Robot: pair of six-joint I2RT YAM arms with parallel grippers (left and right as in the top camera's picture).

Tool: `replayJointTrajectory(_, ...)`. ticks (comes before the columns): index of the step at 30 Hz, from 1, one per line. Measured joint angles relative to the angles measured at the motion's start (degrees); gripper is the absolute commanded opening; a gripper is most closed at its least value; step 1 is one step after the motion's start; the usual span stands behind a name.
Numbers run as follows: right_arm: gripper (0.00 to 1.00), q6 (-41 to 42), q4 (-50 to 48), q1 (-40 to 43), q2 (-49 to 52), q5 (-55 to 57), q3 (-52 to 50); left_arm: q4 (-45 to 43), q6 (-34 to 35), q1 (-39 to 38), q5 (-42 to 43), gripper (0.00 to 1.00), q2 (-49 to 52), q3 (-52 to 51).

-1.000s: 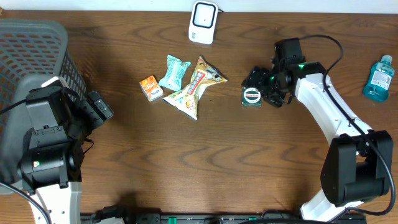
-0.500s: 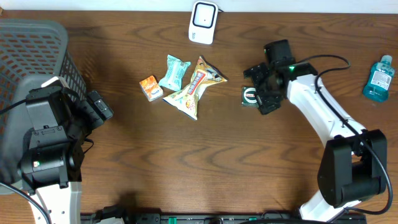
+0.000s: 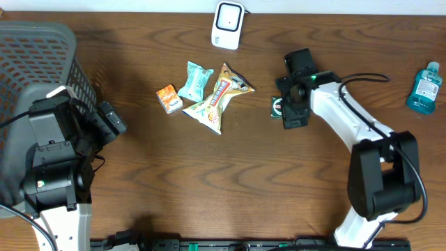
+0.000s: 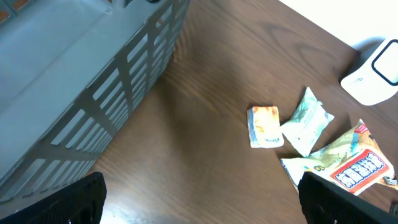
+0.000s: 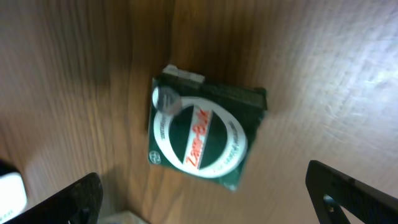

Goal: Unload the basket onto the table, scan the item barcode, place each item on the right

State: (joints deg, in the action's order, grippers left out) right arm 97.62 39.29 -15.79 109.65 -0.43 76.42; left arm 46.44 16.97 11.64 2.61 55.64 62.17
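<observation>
Right gripper (image 3: 290, 104) wide, empty, over green box (image 5: 200, 142); box on table (image 3: 230, 188), right of centre, nearer far edge. Square your jaws across box sides, drop straight, close firm. Barcode face unseen. Left gripper (image 4: 208, 202) wide, idle.

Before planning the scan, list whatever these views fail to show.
- Green box's barcode: none shows on its top face in the blurred right wrist view; overhead, the right gripper covers part of it.
- Snack packets' print: too small overhead.
- Basket interior: overhead, the left arm covers much of it.
</observation>
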Motion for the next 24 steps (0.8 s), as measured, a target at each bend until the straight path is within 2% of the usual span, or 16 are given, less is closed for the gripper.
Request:
replayJointTrajectory(7,0.99,1.6,-6.3,0.0,3.3,0.0,0.0,0.0,0.0,0.0,0.0,0.98,0.0,0.0)
replayJointTrajectory(13,0.98,2.1,-7.4,0.1,4.5,0.1,0.0,0.0,0.0,0.0,0.0,0.98,0.0,0.0)
replayJointTrajectory(24,0.87,0.5,-7.1,1.1,5.7,-0.1,0.0,0.0,0.0,0.0,0.0,0.98,0.0,0.0)
